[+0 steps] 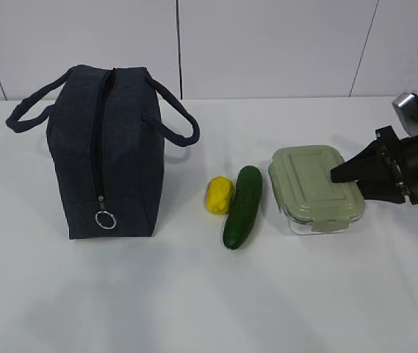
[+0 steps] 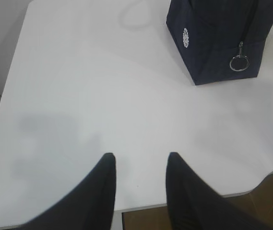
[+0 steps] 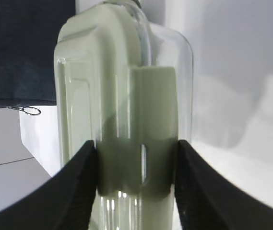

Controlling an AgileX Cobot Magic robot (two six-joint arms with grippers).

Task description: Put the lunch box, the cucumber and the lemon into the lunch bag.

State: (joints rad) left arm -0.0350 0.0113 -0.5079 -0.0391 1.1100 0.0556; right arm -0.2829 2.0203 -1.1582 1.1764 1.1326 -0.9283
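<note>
The lunch bag [image 1: 109,151] stands upright at the left, its silver ring pull [image 1: 105,219] low on the front end. It also shows in the left wrist view [image 2: 213,38]. The lemon [image 1: 220,195] and the cucumber [image 1: 242,207] lie side by side right of the bag. The lunch box [image 1: 313,187], with its sage-green lid, is right of them. My right gripper [image 1: 348,185] comes in from the right, its jaws closed on the box's right end at the latch [image 3: 136,143]. My left gripper [image 2: 138,155] is open and empty over the table's near left edge.
The white table [image 1: 194,294] meets a white panelled wall [image 1: 267,44] behind. The table's front edge [image 2: 251,191] shows just below my left fingers. The bag's two looped handles [image 1: 175,118] hang out to both sides.
</note>
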